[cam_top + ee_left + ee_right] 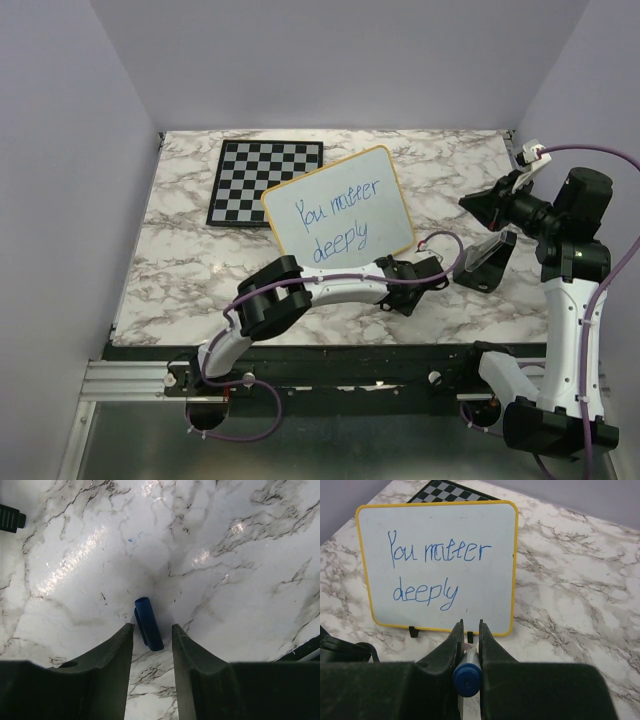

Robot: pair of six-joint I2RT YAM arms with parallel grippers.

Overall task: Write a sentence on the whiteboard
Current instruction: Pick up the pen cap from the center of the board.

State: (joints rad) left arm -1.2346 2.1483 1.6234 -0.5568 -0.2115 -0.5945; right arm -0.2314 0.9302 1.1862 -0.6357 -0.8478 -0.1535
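Chessboard (250, 180) partly behind whiteboard (390, 220), marker (466, 679) mostly hidden

A marker (466, 679) sits clamped between the fingers of my right gripper (470, 625), its butt end toward my wrist. Just beyond those fingertips the whiteboard (490, 555) stands on the table (570, 580), facing me, with the sentence (435, 572) across it in two lines. The chessboard (452, 491) lies flat behind it. A marker cap (145, 611) lies on the table in the gap at the fingertips of my left gripper (152, 627), nearer one fingertip than the other.
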